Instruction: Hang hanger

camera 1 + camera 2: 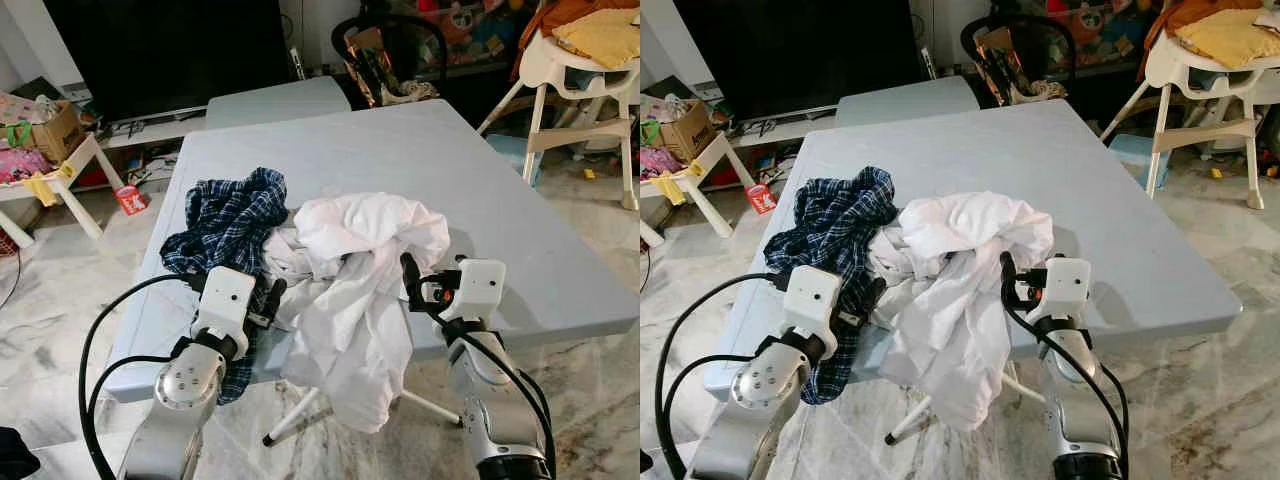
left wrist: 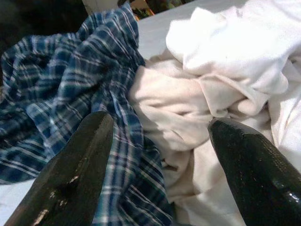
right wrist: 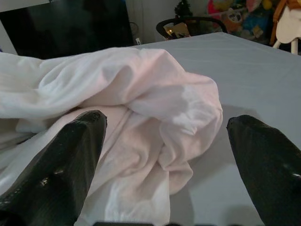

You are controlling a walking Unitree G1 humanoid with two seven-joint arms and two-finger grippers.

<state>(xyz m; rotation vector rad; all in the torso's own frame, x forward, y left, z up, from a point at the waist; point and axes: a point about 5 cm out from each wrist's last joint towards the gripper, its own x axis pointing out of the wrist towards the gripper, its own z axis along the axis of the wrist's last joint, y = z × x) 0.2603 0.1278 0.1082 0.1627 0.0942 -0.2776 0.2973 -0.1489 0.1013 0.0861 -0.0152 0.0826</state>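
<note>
A crumpled blue plaid shirt (image 1: pixel 228 225) lies on the near left of the grey table (image 1: pixel 480 190). A white shirt (image 1: pixel 360 250) is heaped beside it, touching it, and part of it hangs over the table's front edge. My left gripper (image 1: pixel 270 300) is at that front edge, open, its fingers (image 2: pixel 84 155) pointing at the seam where the plaid and white cloth meet. My right gripper (image 1: pixel 412 278) is open at the white heap's right side, with its fingers (image 3: pixel 70 155) spread just short of the white shirt (image 3: pixel 141 94). Neither holds anything.
A second grey table (image 1: pixel 275 100) and a dark TV (image 1: pixel 170 50) stand behind. A white high chair (image 1: pixel 580 90) is at the far right, a low white shelf with a cardboard box (image 1: pixel 55 130) at the left. The table's right half is bare. Marble floor surrounds.
</note>
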